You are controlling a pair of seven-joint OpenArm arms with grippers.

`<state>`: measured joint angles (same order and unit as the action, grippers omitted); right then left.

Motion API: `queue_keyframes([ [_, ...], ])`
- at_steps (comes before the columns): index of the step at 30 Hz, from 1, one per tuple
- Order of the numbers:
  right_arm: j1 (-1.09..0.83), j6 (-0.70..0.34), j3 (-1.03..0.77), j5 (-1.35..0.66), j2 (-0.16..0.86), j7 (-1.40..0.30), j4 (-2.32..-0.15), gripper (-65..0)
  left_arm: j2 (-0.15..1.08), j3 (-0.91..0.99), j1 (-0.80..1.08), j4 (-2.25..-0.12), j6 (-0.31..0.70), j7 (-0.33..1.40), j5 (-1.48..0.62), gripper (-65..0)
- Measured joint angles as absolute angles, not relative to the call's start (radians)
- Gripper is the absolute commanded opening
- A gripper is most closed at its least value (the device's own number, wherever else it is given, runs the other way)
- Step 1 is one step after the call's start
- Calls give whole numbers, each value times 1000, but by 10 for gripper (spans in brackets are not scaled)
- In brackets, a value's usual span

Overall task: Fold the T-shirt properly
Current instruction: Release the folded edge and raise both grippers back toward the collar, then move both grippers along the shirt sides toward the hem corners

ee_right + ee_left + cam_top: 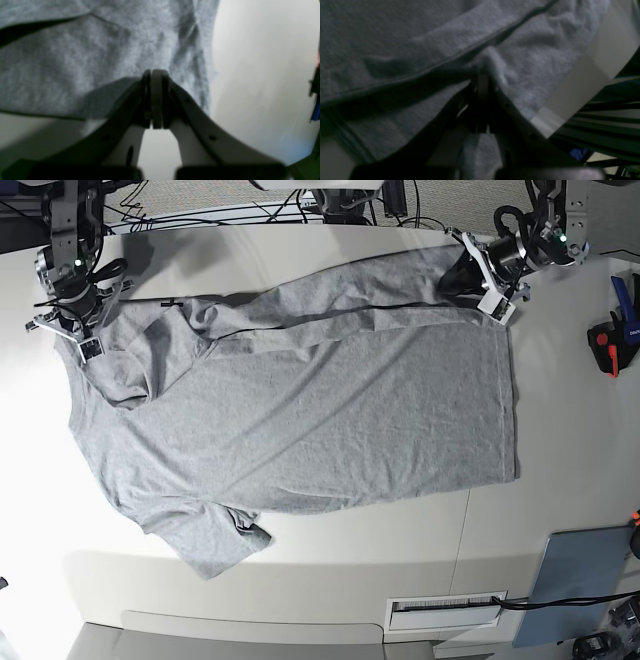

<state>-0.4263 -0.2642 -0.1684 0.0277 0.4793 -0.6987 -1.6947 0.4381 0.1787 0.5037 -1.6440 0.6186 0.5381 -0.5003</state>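
T-shirt [300, 410] across pale table [560, 510]

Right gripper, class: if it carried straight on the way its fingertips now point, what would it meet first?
The right gripper is shut on the T-shirt; straight ahead lies more of that grey cloth, so probably the shirt itself, though depth is unclear.

1. Base view: overhead, far off, facing down on the whole table [560, 480].
2. Wrist views — each close behind its closed jaws, facing grey T-shirt [300, 410] cloth — the shared part.
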Motion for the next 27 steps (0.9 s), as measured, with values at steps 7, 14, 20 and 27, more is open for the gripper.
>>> queue_keyframes([
  [7,-488,-299,-171,29,485,-702,-1699,-650,438,178,500,-1656,538,496,-416,-650],
  [14,-602,-279,-181,43,493,-681,-1734,-650,520,178,499,-1657,513,506,-392,-650],
  [20,-733,-303,-237,22,484,-724,-1831,-650,580,179,519,-1657,494,524,-421,-650],
  [27,-821,-299,-307,27,482,-755,-1922,-650,604,185,532,-1657,513,548,-456,-650],
])
